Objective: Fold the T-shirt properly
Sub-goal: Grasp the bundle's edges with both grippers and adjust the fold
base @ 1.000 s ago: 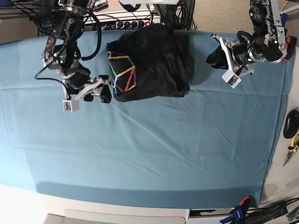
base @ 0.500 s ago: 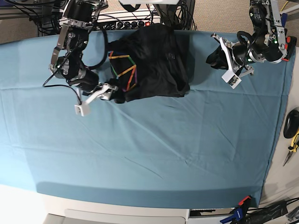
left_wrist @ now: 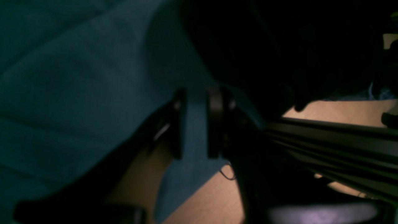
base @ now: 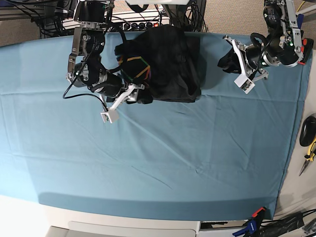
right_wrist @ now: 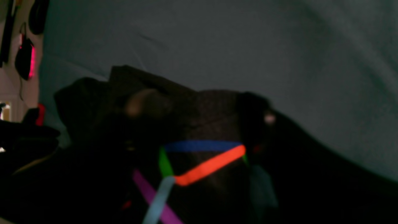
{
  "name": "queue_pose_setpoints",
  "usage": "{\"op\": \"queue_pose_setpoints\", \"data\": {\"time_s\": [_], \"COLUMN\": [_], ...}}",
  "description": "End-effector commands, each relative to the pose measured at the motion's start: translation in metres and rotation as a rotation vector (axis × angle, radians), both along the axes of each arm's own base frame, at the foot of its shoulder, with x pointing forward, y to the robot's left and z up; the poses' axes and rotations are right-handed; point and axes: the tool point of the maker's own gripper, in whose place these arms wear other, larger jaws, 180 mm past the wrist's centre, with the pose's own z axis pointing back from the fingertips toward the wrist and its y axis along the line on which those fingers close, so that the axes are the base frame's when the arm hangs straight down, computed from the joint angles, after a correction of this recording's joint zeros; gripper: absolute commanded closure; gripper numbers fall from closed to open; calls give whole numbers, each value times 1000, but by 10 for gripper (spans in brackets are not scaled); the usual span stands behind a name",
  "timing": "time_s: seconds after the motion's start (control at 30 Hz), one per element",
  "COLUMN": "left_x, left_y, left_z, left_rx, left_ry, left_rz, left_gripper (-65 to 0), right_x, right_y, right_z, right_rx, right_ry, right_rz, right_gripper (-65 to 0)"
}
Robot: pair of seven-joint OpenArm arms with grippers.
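Note:
The dark T-shirt [base: 173,59] lies bunched in a folded pile at the back middle of the teal table cloth [base: 148,163]. My right gripper [base: 139,96] is at the pile's lower left edge, closing on the shirt's flap, whose rainbow print [base: 138,66] is partly hidden. The right wrist view shows the black shirt [right_wrist: 199,124] close up with blue, orange and purple lines. My left gripper [base: 226,62] hovers to the right of the shirt, apart from it. In the left wrist view its fingers [left_wrist: 178,124] stand slightly apart over bare cloth, holding nothing.
A power strip and cables [base: 138,23] run behind the table's back edge. Hand tools [base: 308,143] lie off the right edge. A clamp [base: 256,215] grips the front right corner. The left wrist view shows the cloth's edge [left_wrist: 186,186] over a tan floor.
My right gripper has moved right and toward the shirt's middle, reaching open over the printed left flap, so less print shows. The left arm has not moved.

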Motion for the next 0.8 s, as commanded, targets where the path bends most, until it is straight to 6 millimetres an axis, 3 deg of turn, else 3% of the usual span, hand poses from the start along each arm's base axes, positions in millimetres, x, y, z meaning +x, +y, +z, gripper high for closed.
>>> {"op": "queue_pose_setpoints", "data": {"time_s": [0.0,0.07,0.13,0.2,0.27,0.5,0.77], "left_x": [5,5,5,5,1,-30,-44], "left_y": [-1,0,2,3,2,-8,-57], "left_z": [8,8,7,6,4,-11,-13], "left_rx": [-14,-16,-20,-33,-55,-82,-186], "left_ry": [-33,-21,-7,16,29,132,180], "left_rz": [-4,16,41,79,106,131,74], "left_gripper": [-126,-147,-212,-290,-324,-324,-324], "right_x": [10,9,10,11,12,12,12], "right_y": [2,1,-1,-1,-1,-1,-1], "right_z": [13,11,11,12,12,12,12], "right_rx": [16,1,-10,-8,-10,-10,-10], "right_ry": [-55,-52,-52,-57,-60,-61,-61], "right_rz": [2,0,0,-3,-4,-4,-4], "right_gripper": [-282,-187,-131,-119,-119,-119,-119]}}
